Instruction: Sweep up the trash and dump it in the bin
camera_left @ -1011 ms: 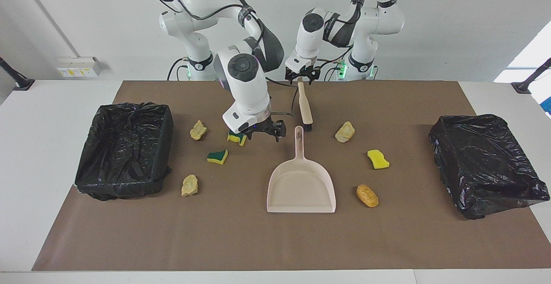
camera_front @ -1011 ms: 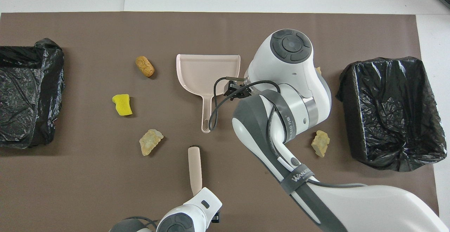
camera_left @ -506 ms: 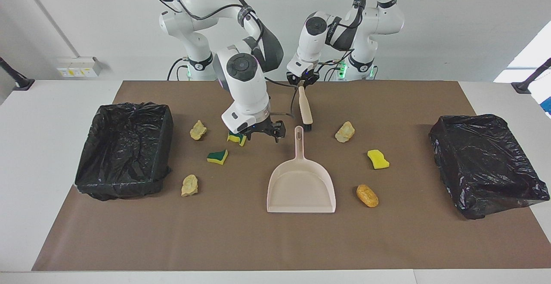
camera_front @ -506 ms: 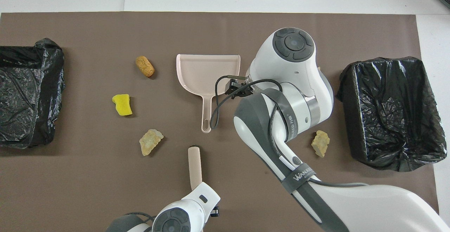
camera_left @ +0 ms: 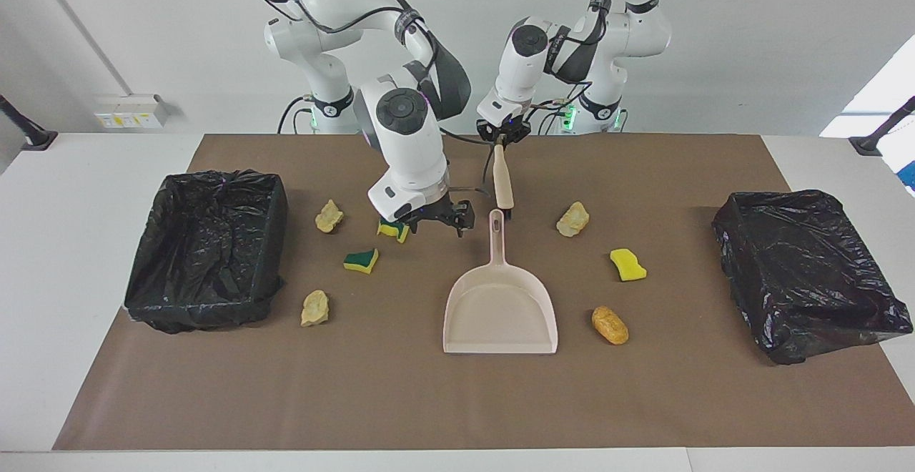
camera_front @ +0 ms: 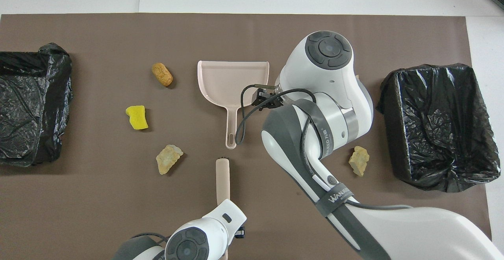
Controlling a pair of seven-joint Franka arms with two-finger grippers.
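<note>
The left end effector point(camera_left: 502, 136), clenched on the brush point(camera_left: 502, 180), has lifted it since earlier; it hangs above the dustpan point(camera_left: 500, 307) handle. The right end effector point(camera_left: 434, 219) hovers beside a sponge point(camera_left: 392, 229), grip unclear. Trash point(camera_left: 610, 325) lies scattered at the dustpan's 3 and 9 o'clock, bins point(camera_left: 207, 247) well apart.

Left pincer point(camera_left: 502, 134) grips hand brush point(camera_left: 502, 179) by handle end, bristles hanging just above dustpan point(camera_left: 500, 300) handle. Right pincer point(camera_left: 437, 220) low beside yellow-green sponge chunk point(camera_left: 392, 229). Black-lined bins point(camera_left: 207, 247) point(camera_left: 808, 272) at counter point(camera_left: 100, 386) ends.
</note>
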